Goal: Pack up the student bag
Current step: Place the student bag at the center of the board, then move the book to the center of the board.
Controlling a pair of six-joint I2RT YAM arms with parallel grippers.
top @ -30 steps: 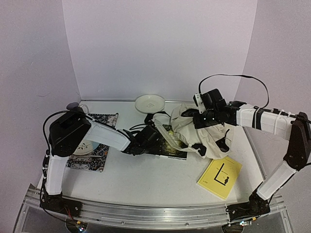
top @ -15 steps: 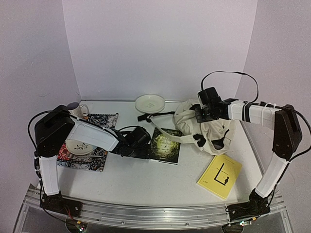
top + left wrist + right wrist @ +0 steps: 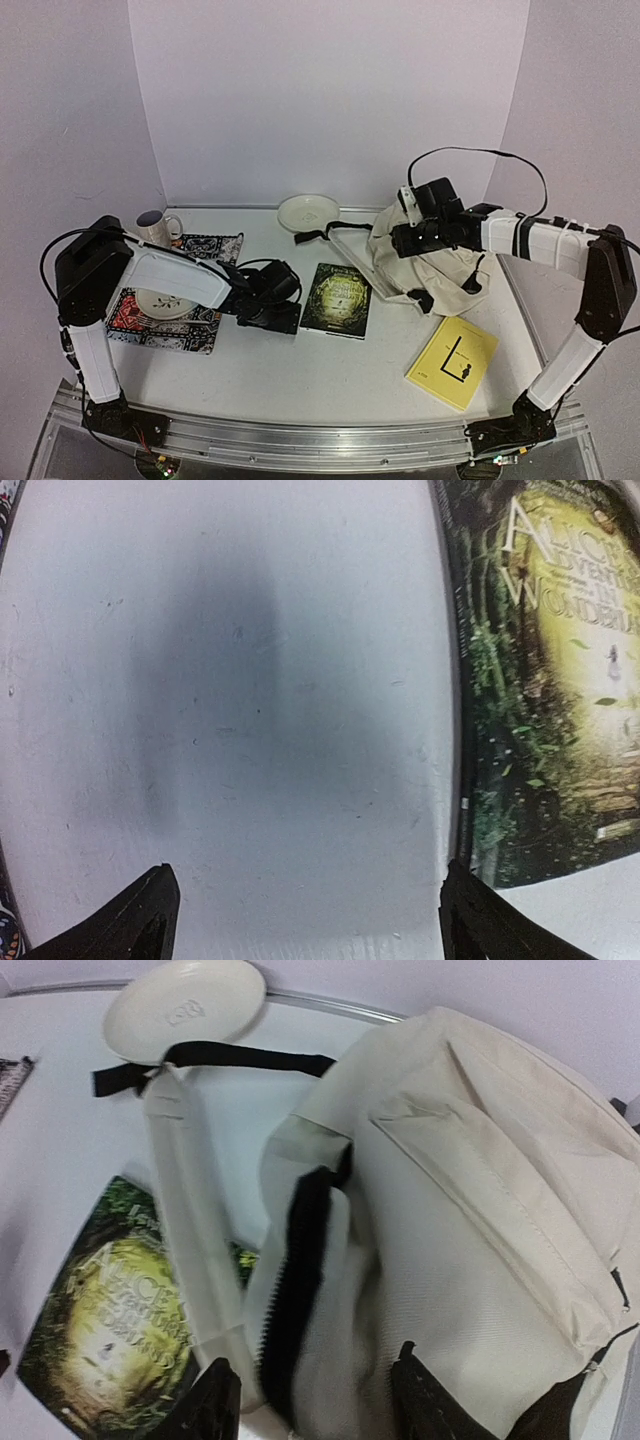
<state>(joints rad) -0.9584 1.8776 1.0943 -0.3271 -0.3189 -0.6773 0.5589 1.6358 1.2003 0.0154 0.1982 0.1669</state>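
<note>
Student bag point(image 3: 432, 272): cream cloth backpack, slumped on the table point(image 3: 300, 385) at about 2 o'clock from the middle, with its dark zip mouth gaping toward the near left.
Bag strap point(image 3: 180, 1210): cream shoulder strap trailing out toward 10 o'clock. It crosses the far corner of the green book, and its black webbing end lies just beside the cream plate.
Right gripper point(image 3: 315, 1400): hangs over the bag with its fingers roughly half parted, one on either side of the zip mouth. From here I cannot tell whether the tips touch the cloth.
Left gripper point(image 3: 310, 920): low near the middle of the table, jaws spread wide with only bare surface between them. The green book's spine lies just off its 3 o'clock side.
Alice in Wonderland book point(image 3: 338, 298): flat, cover up, between the left gripper and the bag.
Yellow book point(image 3: 453, 365): flat at 4 o'clock, on the near side of the bag and apart from it.
Cream plate point(image 3: 308, 212): at 12 o'clock, by the back wall.
Patterned placemat point(image 3: 200, 335): at 9 o'clock, carrying a small leaf-painted dish point(image 3: 165, 300).
Mug point(image 3: 155, 228): white, at 10 o'clock, by the placemat's far corner.
</note>
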